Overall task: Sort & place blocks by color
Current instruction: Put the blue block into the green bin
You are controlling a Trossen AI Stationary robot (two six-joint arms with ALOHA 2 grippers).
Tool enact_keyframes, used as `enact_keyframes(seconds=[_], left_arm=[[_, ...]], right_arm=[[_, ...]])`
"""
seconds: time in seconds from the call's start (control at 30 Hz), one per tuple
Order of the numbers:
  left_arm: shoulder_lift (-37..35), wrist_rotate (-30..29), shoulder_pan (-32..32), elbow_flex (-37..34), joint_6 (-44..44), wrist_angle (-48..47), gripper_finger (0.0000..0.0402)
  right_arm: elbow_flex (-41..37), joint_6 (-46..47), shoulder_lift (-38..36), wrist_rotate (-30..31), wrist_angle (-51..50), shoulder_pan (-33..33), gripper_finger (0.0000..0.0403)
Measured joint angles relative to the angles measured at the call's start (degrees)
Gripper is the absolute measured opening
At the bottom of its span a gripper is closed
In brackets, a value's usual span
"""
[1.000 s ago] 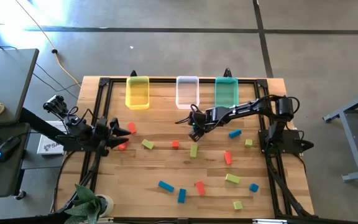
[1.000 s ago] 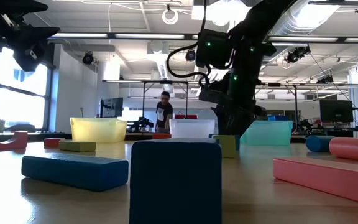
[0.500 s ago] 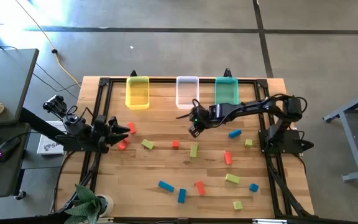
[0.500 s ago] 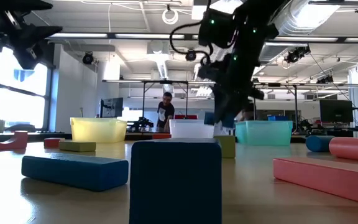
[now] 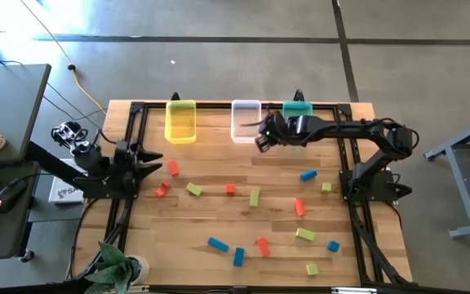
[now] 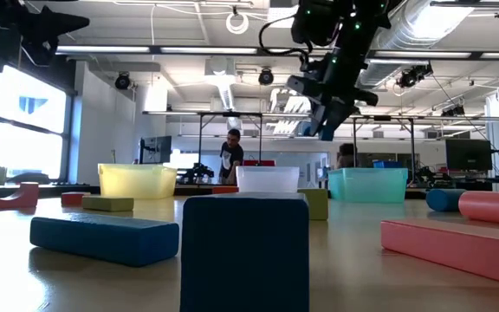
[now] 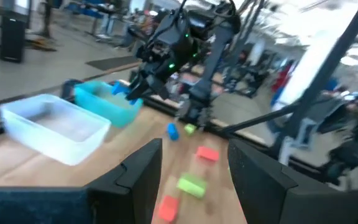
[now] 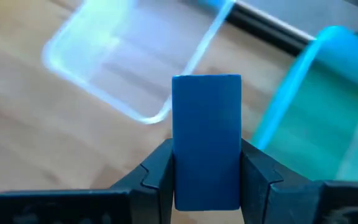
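My right gripper (image 5: 260,143) hangs above the table near the far edge, between the clear bin (image 5: 246,120) and the teal bin (image 5: 298,119), shut on a blue block (image 8: 206,134). In the low view the right gripper (image 6: 322,121) is well above the bins. My left gripper (image 5: 148,159) waits open by the table's left edge. Several blocks lie flat on the wood: red ones (image 5: 173,167), yellow-green ones (image 5: 193,189) and blue ones (image 5: 308,175). The yellow bin (image 5: 180,121) stands left of the clear one. My right gripper pinches the blue block between its two fingers (image 8: 157,171), which are on its two long side faces (image 8: 182,162). The block lies along the fingers and its free end (image 8: 206,87) sticks out past their tips. It is lifted clear of the table.
The three bins sit in a row along the far edge. Loose blocks are spread over the middle and near right of the table, with a red one (image 5: 299,207) and a blue one (image 5: 218,243) among them. A black frame (image 5: 130,114) borders the table. A person (image 6: 230,154) stands far behind.
My right gripper has risen and moved toward the far edge, from above the table's middle to the gap between the clear and teal bins, carrying the blue block. My left gripper has shifted a little toward the far edge.
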Motion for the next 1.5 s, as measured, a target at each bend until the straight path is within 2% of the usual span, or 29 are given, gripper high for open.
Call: enact_keyframes(seconds=[0.33,0.47,0.6,0.97,1.2,1.3,1.5], left_arm=[[9.7,-8.6,0.0,7.1,-7.7,-9.5,0.0172],[13.2,-9.3,1.6,8.3,-11.8,-11.1,0.0172],[16.4,-8.3,5.1,8.4,-14.3,-11.1,0.0172],[25.8,8.3,21.0,8.4,-17.5,-11.2,0.0172],[32.4,22.2,31.2,8.4,-17.5,-13.7,0.0172],[35.0,27.3,34.8,8.4,-20.1,-16.2,0.0172],[39.4,35.1,39.8,8.4,-28.4,-19.2,0.0172]], right_arm=[[0.0,-7.8,-0.4,-0.2,-4.0,-10.4,0.0103],[0.0,-10.5,-0.4,-1.2,-5.8,-14.8,0.0103],[0.0,-12.6,-0.4,-4.8,-6.8,-18.9,0.0103],[-0.1,-14.1,1.4,-15.3,-9.0,-27.1,0.0103],[-0.2,-16.6,4.4,-18.5,-9.3,-27.9,0.0103],[-0.2,-17.6,5.2,-19.6,-9.2,-27.9,0.0105],[-0.2,-19.3,5.5,-17.5,-9.2,-27.6,0.0182]])
